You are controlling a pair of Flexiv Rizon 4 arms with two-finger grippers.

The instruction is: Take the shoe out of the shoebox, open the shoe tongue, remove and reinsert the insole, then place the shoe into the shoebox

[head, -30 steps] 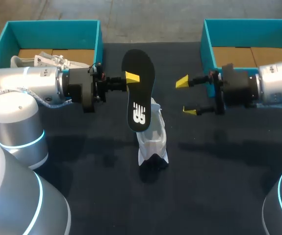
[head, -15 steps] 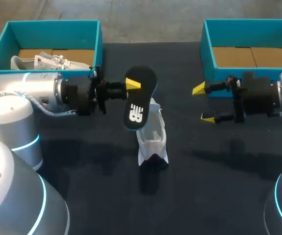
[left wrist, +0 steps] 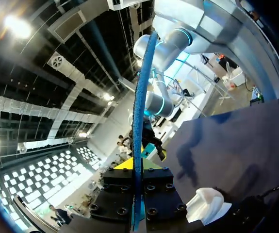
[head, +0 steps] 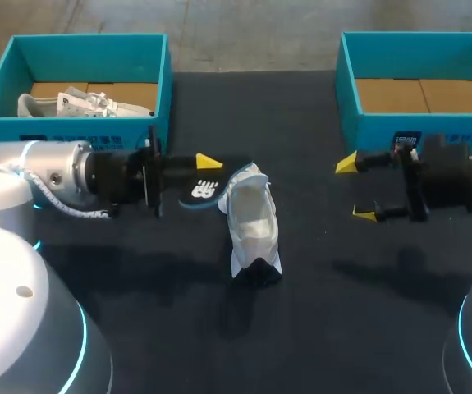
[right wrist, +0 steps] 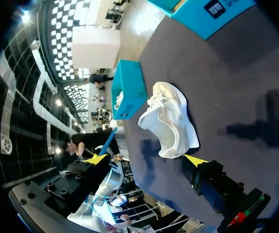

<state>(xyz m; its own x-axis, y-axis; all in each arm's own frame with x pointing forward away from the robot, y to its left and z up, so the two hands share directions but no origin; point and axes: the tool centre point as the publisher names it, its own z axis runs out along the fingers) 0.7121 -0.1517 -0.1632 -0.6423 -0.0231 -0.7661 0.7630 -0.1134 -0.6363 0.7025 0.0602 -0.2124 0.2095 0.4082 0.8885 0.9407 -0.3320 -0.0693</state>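
The left gripper (head: 207, 164) is clamped on the dark insole (head: 205, 190). It holds the insole at a tilt, with its free end at the opening of the white shoe (head: 254, 223) (contact there cannot be confirmed). The shoe sits mid-table (head: 342, 312). The right gripper (head: 356, 190) hangs with jaws apart, holding nothing, just in front of the right shoebox (head: 416, 38).

Only one yellow tip of the left gripper (head: 203, 176) shows; the other finger's hidden under the insole (head: 229, 176). Wrist cam just gets the insole edge-on, and the shoe (left wrist: 205, 204) beside the fingers only half shows.
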